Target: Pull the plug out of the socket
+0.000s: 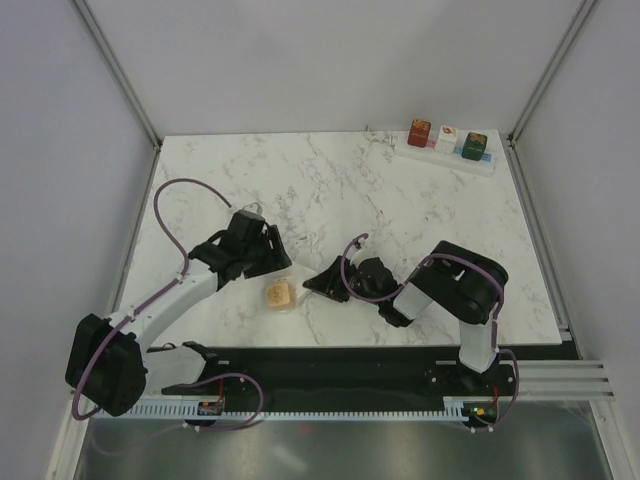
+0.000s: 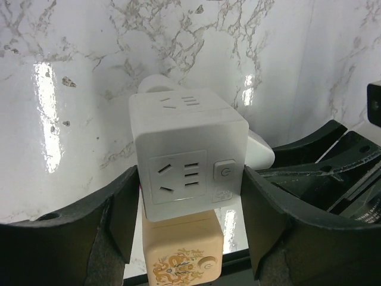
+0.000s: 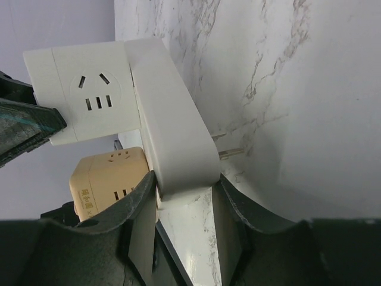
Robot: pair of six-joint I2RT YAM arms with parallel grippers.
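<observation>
We are watching the left arm (image 1: 165,300) stretching low across the table (image 1: 300,180) from its base, elbow out to the side and wrist angling in toward the middle. The right arm (image 1: 460,285) is folding back on itself, its forearm doubling inward so the two wrists are almost meeting nose to nose.

The left pincer (image 2: 187,182) is clamping the white cube (image 2: 178,155). We are seeing both fingers (image 2: 113,220) pressing its side faces, with the outlet face and button turned toward the wrist camera. The right pincer (image 3: 184,179) is gripping the white flat piece (image 3: 172,119) joined to that cube's back. Its rounded end is sitting squeezed between the pads, and two metal prongs (image 3: 225,146) are poking out just past the right-hand finger.

A tan cube (image 2: 181,253) is lying just under the left pincer's grip, beside the right pincer's left finger. We cannot tell whether it is touching the white cube.

A long white strip (image 1: 485,165) is lying well apart from both pincers, far beyond the right one at the table's back corner. Three small cubes (image 1: 446,138) are sitting on it.
</observation>
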